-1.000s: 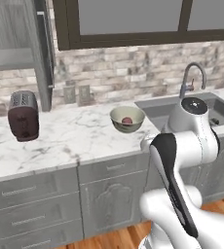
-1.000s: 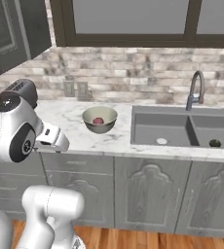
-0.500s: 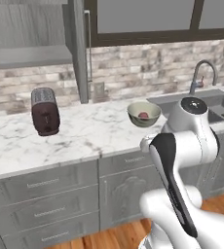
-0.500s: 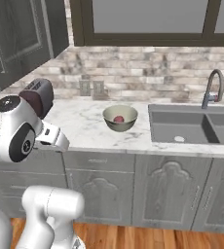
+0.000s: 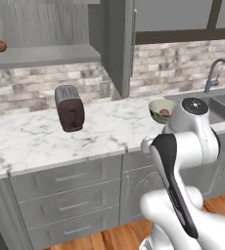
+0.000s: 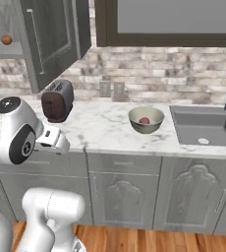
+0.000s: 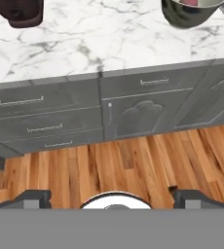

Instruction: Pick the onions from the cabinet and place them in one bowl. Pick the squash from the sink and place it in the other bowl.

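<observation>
marble counter (image 6: 100,125) behind folded arm; fingers (image 7: 33,198) point floorward.

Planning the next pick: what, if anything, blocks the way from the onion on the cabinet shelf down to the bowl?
The open cabinet door does. The onion sits on the cabinet shelf with the door swung open. The toaster stands below, left of the bowl, off the direct line.
</observation>
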{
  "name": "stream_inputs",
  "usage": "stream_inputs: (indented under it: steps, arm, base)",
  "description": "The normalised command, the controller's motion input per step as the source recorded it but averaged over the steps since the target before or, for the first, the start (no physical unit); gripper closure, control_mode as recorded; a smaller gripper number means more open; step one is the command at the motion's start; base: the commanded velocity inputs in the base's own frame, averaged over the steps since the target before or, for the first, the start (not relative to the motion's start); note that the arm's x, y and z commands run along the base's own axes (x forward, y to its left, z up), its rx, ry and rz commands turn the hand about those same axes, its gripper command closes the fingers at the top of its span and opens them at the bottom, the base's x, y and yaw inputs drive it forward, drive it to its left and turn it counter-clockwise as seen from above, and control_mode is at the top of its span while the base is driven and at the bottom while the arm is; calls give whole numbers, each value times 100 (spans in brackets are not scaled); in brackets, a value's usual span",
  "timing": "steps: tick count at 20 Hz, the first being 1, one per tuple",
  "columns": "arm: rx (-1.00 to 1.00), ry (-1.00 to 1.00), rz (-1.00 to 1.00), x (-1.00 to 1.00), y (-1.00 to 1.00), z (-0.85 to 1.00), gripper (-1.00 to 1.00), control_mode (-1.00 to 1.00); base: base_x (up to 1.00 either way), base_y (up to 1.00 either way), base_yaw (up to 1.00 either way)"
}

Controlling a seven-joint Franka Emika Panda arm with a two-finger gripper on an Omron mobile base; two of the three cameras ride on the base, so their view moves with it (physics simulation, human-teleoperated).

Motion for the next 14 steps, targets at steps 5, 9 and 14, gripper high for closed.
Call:
stream_inputs:
  steps: [5, 9, 14]
  arm:
    - [0, 0, 0, 0, 0, 0, -100, 100]
    - [0, 0, 0, 0, 0, 0, -100, 100]
    - [0, 0, 0, 0, 0, 0, -100, 100]
  base:
    - [-22, 50, 0]
    - [-13, 56, 0]
    - [0, 58, 1]
